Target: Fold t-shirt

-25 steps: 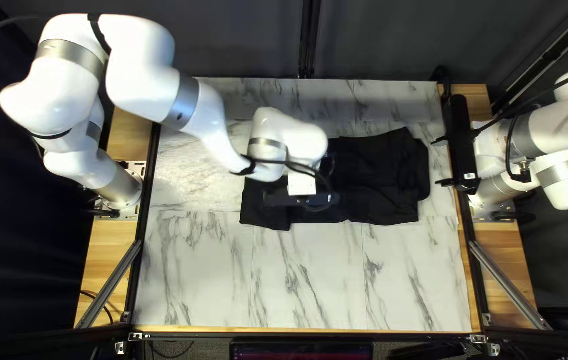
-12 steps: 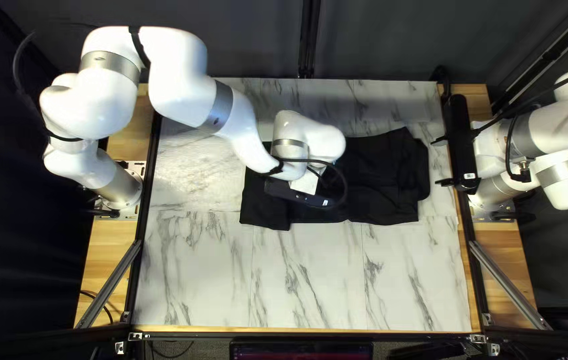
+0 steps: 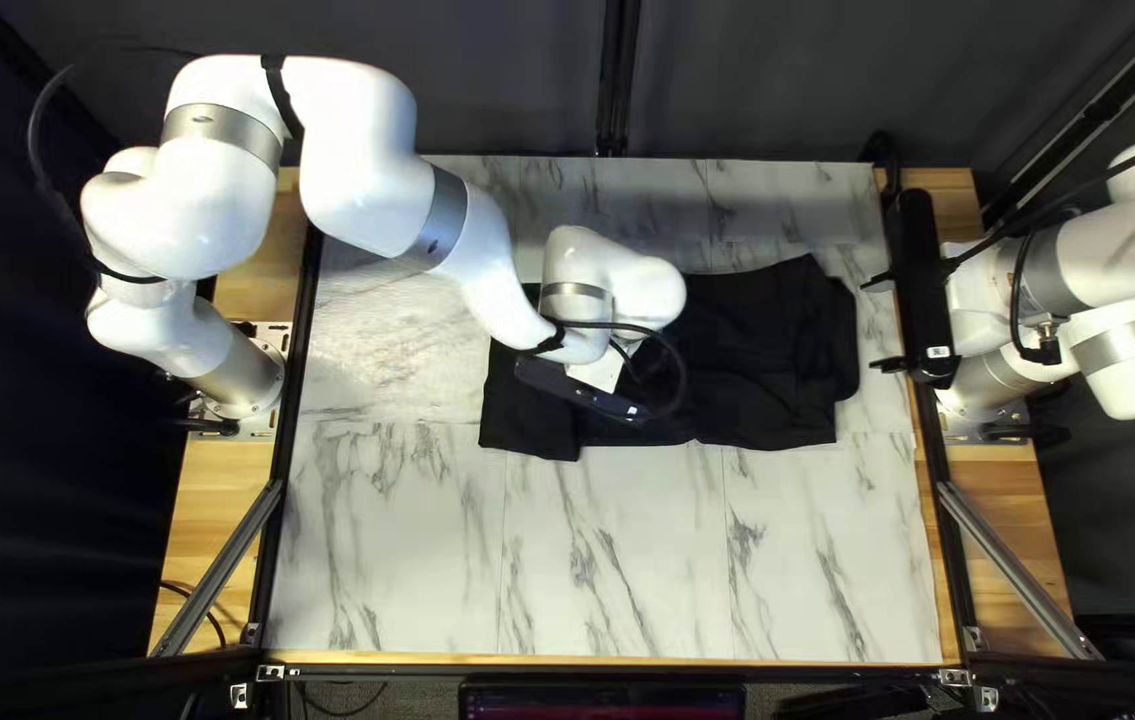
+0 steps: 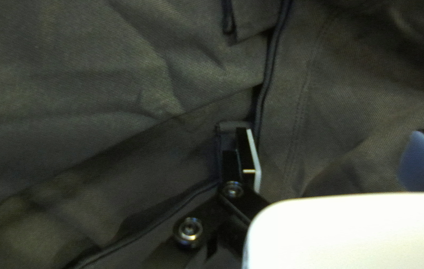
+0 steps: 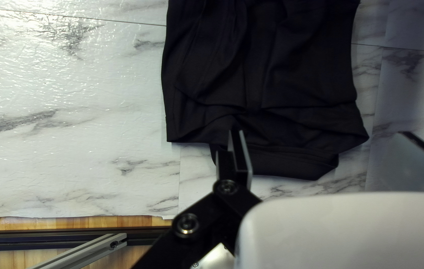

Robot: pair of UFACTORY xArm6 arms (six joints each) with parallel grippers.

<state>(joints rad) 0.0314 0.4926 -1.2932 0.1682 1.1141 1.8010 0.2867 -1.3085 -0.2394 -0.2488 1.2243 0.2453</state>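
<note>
On the marble-patterned worktop, the black garment lies mostly in the far half, its long axis going between the two arm bases. The left tool is much nearer, above the left arm's end of it, with fingers apart, so it should probably act next. The right tool, also spread open, is past the opposite end

There're 2 arms, 2 claws (L claw, R claw), 1 garment, 1 tbl.
</note>
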